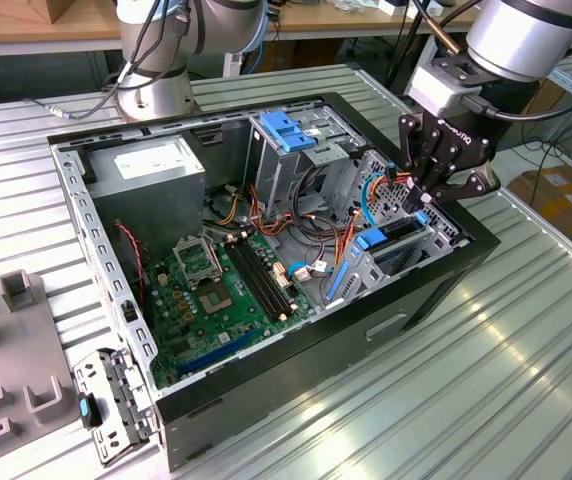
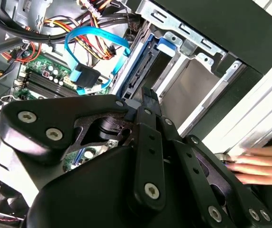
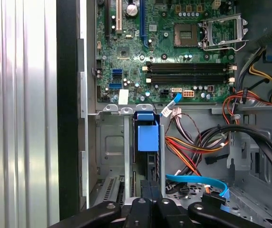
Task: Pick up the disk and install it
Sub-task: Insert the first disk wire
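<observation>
Gripper [image 3: 150,186] at drive cage [image 3: 108,142] of open computer case [image 1: 446,285].
Fingers drawn together, tips at disk [image 3: 148,137], which sits edge-on in the cage slot.

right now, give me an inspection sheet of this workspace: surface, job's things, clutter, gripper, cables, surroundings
surface: ribbed metal table carrying the open computer case
job's things: disk stands on edge in the drive cage, blue tab showing
clutter: grey fixture blocks at the exterior view's left; metal bracket with a blue latch at the case's corner
grippers: gripper directly over the disk's slot
cables: blue data cable; orange and yellow wire bundle beside the cage
surroundings: a hand beside the case; arm base behind it
</observation>
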You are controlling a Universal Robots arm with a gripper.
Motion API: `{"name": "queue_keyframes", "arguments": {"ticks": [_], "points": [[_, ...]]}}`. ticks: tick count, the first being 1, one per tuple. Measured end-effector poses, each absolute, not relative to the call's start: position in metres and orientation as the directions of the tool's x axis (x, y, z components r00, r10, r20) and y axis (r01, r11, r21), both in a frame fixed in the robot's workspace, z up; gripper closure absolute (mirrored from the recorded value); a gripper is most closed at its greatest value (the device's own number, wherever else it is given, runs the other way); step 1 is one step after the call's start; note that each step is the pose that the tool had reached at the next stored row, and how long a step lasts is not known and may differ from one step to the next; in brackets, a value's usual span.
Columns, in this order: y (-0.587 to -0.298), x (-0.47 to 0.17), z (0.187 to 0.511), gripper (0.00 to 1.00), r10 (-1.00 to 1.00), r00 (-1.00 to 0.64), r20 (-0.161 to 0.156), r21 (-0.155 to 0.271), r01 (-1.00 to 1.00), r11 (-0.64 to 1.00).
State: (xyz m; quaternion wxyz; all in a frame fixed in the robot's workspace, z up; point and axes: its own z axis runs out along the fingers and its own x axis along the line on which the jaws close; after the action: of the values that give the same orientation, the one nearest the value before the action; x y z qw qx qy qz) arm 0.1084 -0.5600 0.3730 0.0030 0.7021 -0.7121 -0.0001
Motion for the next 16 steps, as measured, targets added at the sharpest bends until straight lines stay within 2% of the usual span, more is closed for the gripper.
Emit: {"name": "queue_keyframes", "arguments": {"ticks": [16], "points": [[-0.5600, 0.1092, 0.3729, 0.89, -1.000, 0.003, 0.004, 0.004, -1.000, -0.003]]}}
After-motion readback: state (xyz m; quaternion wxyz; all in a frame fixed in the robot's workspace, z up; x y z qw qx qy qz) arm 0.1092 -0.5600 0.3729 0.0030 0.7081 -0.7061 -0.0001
